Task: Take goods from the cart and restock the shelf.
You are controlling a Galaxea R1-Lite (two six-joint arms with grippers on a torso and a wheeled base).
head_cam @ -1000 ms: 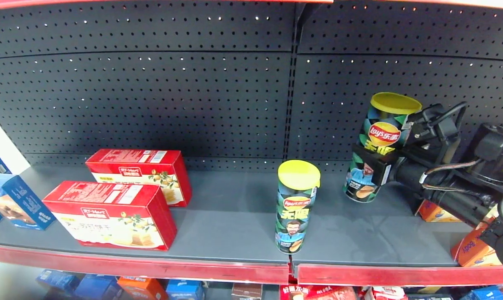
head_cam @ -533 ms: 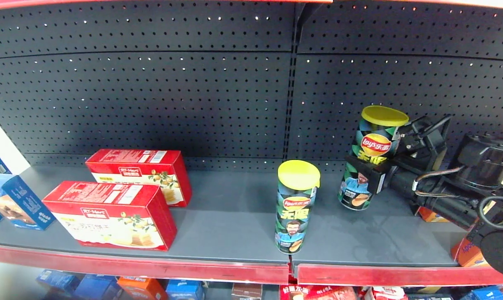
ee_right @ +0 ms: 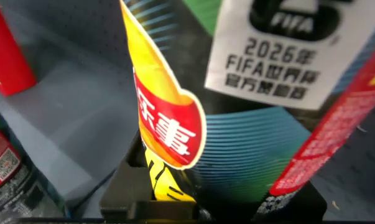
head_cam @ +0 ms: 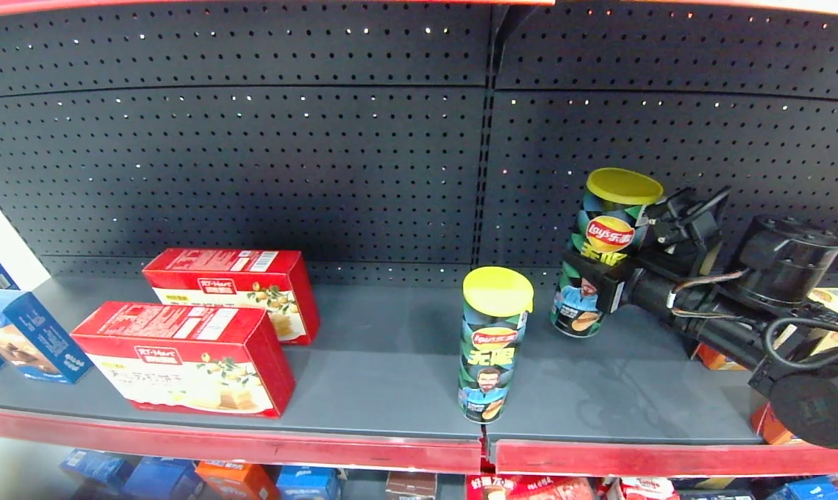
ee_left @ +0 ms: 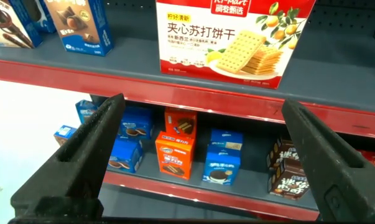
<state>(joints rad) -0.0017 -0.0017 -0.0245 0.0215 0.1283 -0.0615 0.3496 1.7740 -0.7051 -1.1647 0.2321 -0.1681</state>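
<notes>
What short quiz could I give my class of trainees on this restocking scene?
1. True or false: the right gripper holds a chip can with a yellow lid.
2. How many red boxes stand on the shelf? A one, B two, C four.
3. Fill in: the left gripper is ___ (open or shut).
Key: 1 true; 2 B; 3 open.

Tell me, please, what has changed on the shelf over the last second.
The right gripper, still shut on the held can, has carried it leftward along the shelf, closer to the standing can; the held can remains tilted. The standing can and the red boxes have not moved.
</notes>
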